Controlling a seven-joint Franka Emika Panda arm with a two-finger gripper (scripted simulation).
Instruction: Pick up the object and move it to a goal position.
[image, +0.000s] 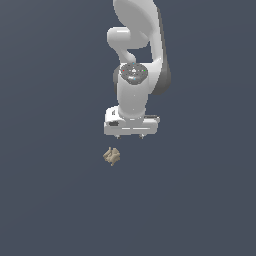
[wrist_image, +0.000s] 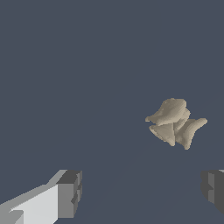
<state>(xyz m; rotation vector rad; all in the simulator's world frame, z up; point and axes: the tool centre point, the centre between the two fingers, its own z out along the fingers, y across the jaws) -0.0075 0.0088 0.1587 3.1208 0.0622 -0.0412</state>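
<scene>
The object (image: 112, 156) is a small tan-beige lumpy thing with knobbly projections, lying on the dark grey floor. In the exterior view it lies just below and a little to the left of my gripper (image: 129, 136). My gripper hangs from the white arm, pointing down, open and empty, with only short finger tips showing. In the wrist view the object (wrist_image: 175, 123) lies ahead of the two grey fingertips (wrist_image: 70, 192), apart from them and nearer the other finger (wrist_image: 213, 188). My gripper (wrist_image: 142, 192) holds nothing.
The white arm (image: 137, 45) rises behind the gripper in the exterior view. The floor (image: 50, 200) is a plain dark grey surface with nothing else on it in view.
</scene>
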